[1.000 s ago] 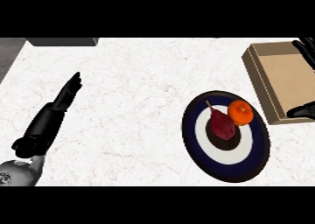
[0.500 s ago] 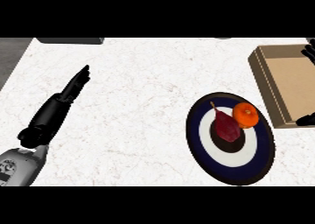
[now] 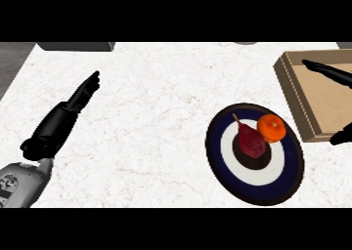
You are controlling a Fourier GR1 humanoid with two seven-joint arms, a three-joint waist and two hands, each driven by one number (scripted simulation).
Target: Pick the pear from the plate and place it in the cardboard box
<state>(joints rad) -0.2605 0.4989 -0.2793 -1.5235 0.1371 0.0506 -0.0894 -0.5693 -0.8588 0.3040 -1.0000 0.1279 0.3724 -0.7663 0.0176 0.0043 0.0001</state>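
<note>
A dark red pear lies on a navy and white ringed plate, its stem pointing up-left. An orange fruit sits touching its right side on the same plate. The cardboard box stands at the right edge, just beyond the plate. My right hand is open over the box, fingers stretched toward the upper left, with the thumb low at the box's near corner. It holds nothing. My left hand rests open on the counter at the left, far from the plate.
The white marble counter spreads between my two hands. A grey object sits at the far edge, upper left. The counter's left edge meets a darker grey surface.
The whole view has shifted so the plate, box and left arm appear further right. My right hand has moved further in over the box, its fingers now reaching up-left.
</note>
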